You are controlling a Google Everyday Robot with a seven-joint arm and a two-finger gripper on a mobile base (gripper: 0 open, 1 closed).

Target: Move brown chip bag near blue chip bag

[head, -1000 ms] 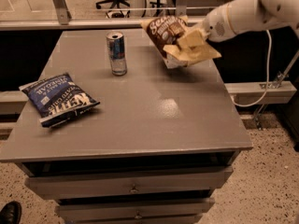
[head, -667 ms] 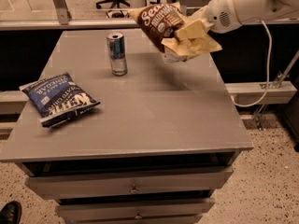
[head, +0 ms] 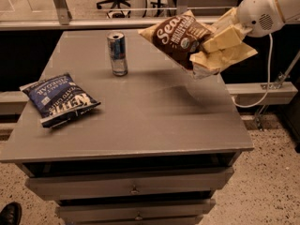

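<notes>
One grey cabinet (head: 140,125) with drawers carries the work; its top is the only surface concerned.

Arm: the white arm (head: 269,6) enters from the upper right, above the cabinet's far right corner. Its gripper (head: 220,46) sits at that corner, with the tan fingers (head: 224,34) clamped on the right-hand end of the brown chip bag (head: 180,36).

Brown chip bag: held fully in the air over the rear right part of the top, tilted, with its free end pointing left towards the can and its printed face turned to the camera. No part of it touches the top.

Blue chip bag (head: 58,99): lying flat near the front left edge, well apart from the brown bag.

Can (head: 117,53): upright at the rear centre-left, between the two bags but further back than the blue one.

Change noted: over the last second the bag has come up from low over the corner, and now hangs higher and nearer the camera, with more of its face showing. Sideways progress towards the blue bag is slight at best. The blue bag and the can have not moved.

Assessment: the grasp appears secure and the lift complete, but the carry has hardly begun. Nearly the whole crossing to the front left remains, and the path should pass in front of the can so it is not knocked over.
</notes>
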